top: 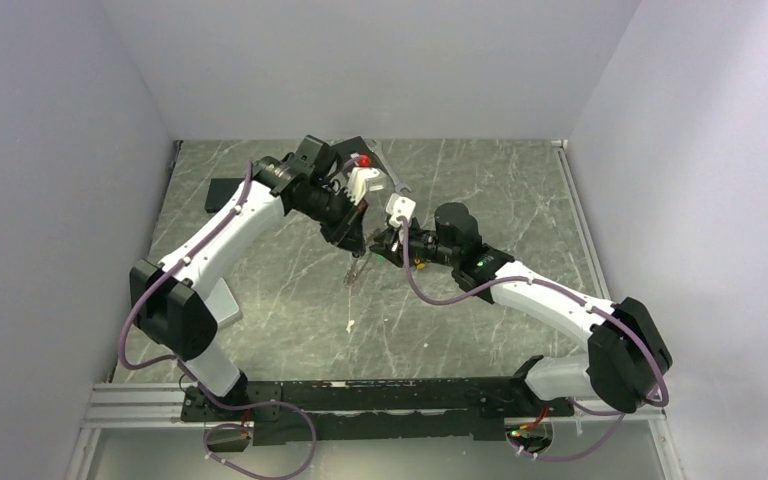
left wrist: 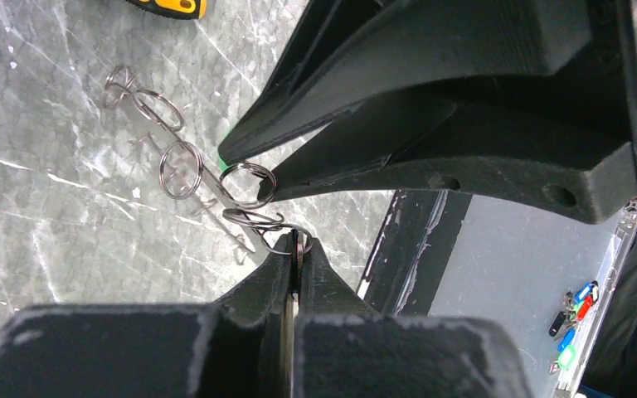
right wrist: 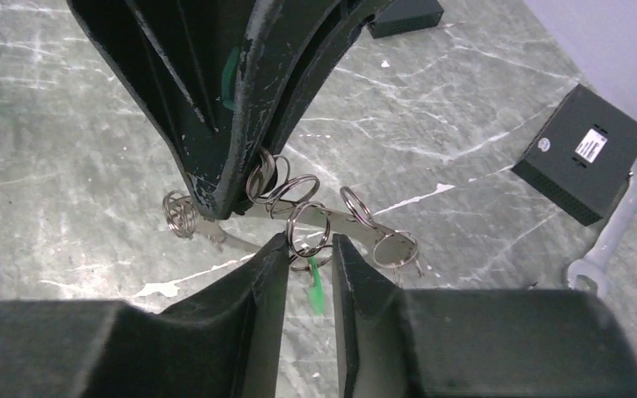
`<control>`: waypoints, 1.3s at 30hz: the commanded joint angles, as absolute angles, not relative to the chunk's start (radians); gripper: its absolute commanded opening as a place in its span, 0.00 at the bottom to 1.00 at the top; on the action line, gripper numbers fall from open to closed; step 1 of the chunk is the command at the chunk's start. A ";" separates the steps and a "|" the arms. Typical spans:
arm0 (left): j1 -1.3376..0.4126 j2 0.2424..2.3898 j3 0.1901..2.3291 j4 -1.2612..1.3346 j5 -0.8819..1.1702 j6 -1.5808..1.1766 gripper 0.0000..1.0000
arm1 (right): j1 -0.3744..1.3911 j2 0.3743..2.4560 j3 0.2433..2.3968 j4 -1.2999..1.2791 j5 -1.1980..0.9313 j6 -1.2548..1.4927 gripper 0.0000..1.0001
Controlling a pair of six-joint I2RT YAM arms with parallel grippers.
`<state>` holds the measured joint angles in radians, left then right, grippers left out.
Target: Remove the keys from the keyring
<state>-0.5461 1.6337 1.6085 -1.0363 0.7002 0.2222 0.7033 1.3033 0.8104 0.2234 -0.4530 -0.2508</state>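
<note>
Holding the keyring [right wrist: 357, 222] mid-table | our left gripper [left wrist: 297, 249] clamps tight on it from 11 o'clock to steady it | our right gripper [right wrist: 309, 249], at 3 o'clock, stands narrowly parted, straddling one ring [right wrist: 308, 230] and gripping nothing | we judge it is set to pull.

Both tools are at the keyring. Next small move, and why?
Probably close the right tool on the small ring between its fingers. The left tool is already shut on the keyring, which anchors it, while the right fingers stand apart either side of that ring, so nothing can be pulled off yet.
</note>
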 commanded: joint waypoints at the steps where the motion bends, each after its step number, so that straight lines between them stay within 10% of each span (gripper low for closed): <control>1: -0.528 1.608 1.633 -1.041 0.751 0.242 0.00 | 0.706 1.289 0.823 0.278 -0.436 -0.278 0.22; 7: -0.495 1.602 1.628 -1.050 0.751 0.267 0.00 | 0.706 1.274 0.830 0.246 -0.470 -0.307 0.00; 27: -0.491 1.496 1.555 -1.044 0.731 0.527 0.00 | 0.551 1.328 0.857 0.232 -0.680 -0.063 0.00; 39: -0.495 1.561 1.610 -1.079 0.750 0.451 0.00 | 0.552 1.313 0.893 0.193 -0.635 -0.119 0.33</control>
